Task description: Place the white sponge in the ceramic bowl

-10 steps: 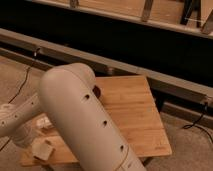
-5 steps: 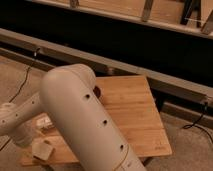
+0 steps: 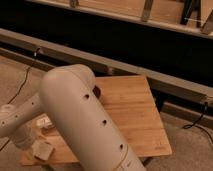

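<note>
The white sponge (image 3: 42, 149), a small beige block, lies on the front left corner of the wooden table (image 3: 132, 112). My gripper (image 3: 30, 142) is at the end of the pale arm, low at the left, right beside the sponge and partly hidden by the wrist. A dark rounded edge, likely the ceramic bowl (image 3: 96, 91), peeks out from behind the thick arm link (image 3: 80, 120) near the middle of the table. That link hides most of the bowl.
A small pale-labelled object (image 3: 44, 122) lies on the table's left side, just behind the sponge. A long grey rail (image 3: 150, 80) runs behind the table, with cables (image 3: 22, 82) on the floor at left and right.
</note>
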Tool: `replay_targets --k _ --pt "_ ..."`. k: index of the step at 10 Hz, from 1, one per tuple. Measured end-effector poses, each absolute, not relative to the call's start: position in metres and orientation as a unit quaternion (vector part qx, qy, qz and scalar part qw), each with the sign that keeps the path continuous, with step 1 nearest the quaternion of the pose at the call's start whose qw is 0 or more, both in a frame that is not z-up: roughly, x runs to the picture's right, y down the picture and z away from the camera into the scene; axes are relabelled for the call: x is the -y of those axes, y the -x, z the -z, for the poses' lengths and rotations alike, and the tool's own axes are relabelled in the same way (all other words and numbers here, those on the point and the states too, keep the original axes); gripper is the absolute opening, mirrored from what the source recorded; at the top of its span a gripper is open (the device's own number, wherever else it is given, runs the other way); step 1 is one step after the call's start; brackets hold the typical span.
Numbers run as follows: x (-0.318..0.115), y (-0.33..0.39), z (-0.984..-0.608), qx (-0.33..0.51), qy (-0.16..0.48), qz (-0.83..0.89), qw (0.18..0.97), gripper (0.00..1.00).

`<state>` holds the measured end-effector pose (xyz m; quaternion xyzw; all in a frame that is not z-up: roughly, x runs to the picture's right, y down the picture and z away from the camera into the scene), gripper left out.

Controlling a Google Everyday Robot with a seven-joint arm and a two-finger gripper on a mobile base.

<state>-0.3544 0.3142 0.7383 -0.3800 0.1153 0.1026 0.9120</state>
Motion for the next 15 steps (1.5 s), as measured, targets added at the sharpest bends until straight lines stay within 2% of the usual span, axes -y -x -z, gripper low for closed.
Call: replay_targets --k 6,12,13,15 --pt "-0.323 0.365 -0.741 -0.110 0.369 -0.091 0.918 0.63" --pt "-0.310 0.374 -0.737 -0.092 0.362 -0.095 0.923 0.07" --pt "-0.301 0.375 -0.735 -0.091 0.357 -0.105 0.924 0.01" --pt "-0.271 0.376 -0.729 -0.087 0.344 -0.137 0.925 0.00"
